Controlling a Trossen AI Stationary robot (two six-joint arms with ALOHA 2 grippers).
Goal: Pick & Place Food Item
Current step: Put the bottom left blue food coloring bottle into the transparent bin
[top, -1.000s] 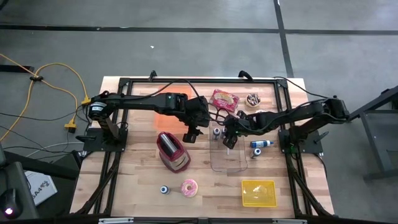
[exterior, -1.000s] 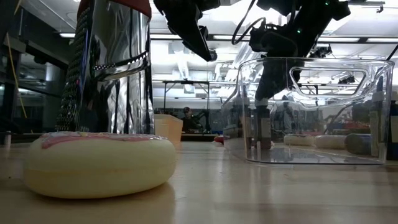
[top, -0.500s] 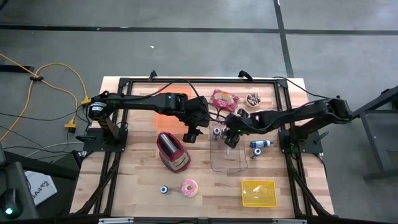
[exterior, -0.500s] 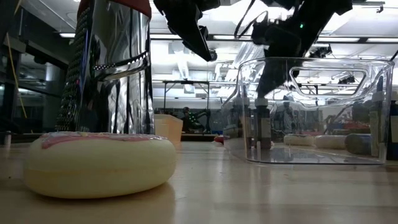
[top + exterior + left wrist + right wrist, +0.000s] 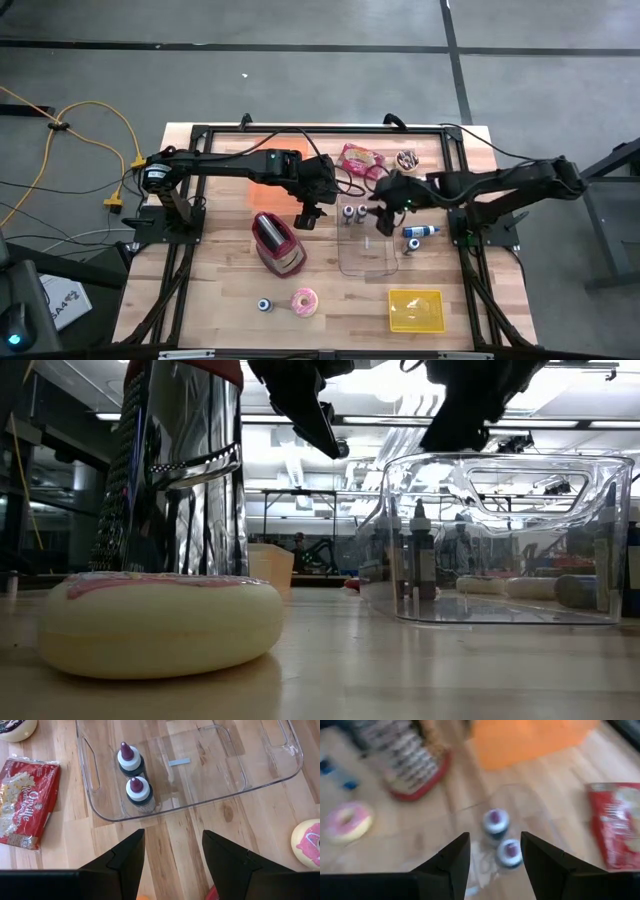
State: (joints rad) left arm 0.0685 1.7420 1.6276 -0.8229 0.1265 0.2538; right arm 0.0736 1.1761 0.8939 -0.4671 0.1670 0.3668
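- We see two small bottles standing side by side in the clear bin, at its end nearest the far edge of the table.
- Our right gripper hangs above the bin, fingers apart, holding nothing.
- Our left gripper waits just beside the bin, fingers apart and empty.
- A pink donut lies near the front edge.
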